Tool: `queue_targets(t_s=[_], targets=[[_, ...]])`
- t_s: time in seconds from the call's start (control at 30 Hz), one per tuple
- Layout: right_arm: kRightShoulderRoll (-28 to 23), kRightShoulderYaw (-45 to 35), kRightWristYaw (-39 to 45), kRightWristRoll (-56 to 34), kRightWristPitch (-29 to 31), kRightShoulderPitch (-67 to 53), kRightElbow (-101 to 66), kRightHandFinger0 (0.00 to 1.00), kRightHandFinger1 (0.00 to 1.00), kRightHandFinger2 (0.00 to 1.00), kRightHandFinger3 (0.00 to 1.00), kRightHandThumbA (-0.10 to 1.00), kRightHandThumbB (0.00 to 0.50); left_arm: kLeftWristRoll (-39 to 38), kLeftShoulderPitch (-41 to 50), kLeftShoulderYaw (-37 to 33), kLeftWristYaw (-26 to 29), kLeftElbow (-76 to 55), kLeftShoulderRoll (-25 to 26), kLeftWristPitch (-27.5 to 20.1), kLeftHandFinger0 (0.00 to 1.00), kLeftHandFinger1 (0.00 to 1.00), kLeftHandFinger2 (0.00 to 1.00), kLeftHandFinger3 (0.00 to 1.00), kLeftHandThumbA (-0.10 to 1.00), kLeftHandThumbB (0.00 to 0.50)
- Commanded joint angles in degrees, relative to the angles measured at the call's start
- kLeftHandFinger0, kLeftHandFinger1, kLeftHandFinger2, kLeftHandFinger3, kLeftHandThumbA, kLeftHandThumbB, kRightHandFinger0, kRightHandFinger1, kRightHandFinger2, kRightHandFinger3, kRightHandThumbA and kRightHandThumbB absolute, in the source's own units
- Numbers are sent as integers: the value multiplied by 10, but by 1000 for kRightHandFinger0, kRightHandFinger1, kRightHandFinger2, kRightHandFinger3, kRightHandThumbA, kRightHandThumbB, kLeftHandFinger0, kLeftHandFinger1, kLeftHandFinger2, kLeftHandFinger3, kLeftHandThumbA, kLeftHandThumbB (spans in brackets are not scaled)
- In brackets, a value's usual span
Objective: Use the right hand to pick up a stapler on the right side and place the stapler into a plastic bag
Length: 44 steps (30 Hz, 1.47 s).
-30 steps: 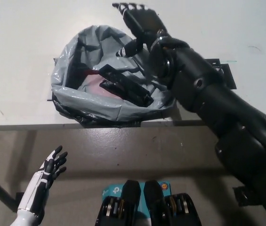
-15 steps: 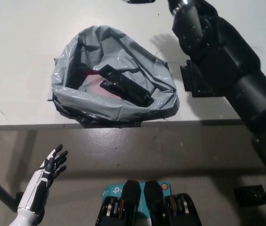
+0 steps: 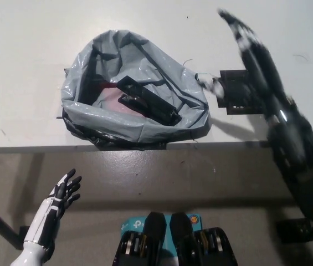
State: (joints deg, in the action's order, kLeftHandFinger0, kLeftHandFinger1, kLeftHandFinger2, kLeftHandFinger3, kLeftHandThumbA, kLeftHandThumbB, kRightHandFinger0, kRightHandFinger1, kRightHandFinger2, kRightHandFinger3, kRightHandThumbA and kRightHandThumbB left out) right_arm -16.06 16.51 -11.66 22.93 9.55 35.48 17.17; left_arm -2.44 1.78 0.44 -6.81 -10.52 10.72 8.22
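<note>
lying in plastic bag [image 3: 139,132] — stapler [image 3: 148,101] | long axis upper-left to lower-right

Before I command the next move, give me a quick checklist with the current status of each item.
1. Is the stapler inside the plastic bag: ok, it lies across the bag's bottom.
2. Is the plastic bag sitting on the table with its mouth open: ok, at the front edge.
3. Is the right hand clear of the bag: ok, it is over the table to the bag's right.
4. Is the right hand empty: ok, open, holding nothing.
5. Is the left hand out of the way: ok, open, below the table edge.
</note>
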Motion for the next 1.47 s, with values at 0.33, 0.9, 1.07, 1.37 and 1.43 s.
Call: queue_targets(t_s=[0.33,0.9,1.07,1.37,1.43], targets=[[77,-66,-63,-77,163,-281,-282,1000,1000,1000,1000,972,217,-8,-16,-4,-10,-16,-4,-8,1000,1000,1000,1000,1000,0],[112,-63,34,-155,174,-284,-6,1000,1000,1000,1000,719,220,-9,0,-11,-14,-15,0,-14,1000,1000,1000,1000,1000,0],[111,-61,42,-156,174,-285,-8,997,1000,1000,1000,681,214,-4,-5,-8,-10,-9,1,-13,1000,1000,1000,1000,1000,0],[117,-68,49,-165,174,-278,5,1000,1000,1000,1000,687,234,1,-11,-2,-7,3,7,-31,1000,1000,1000,1000,1000,0],[117,-68,52,-167,174,-278,5,1000,1000,1000,1000,674,237,5,-10,-2,-4,3,6,-31,1000,1000,1000,1000,1000,0]])
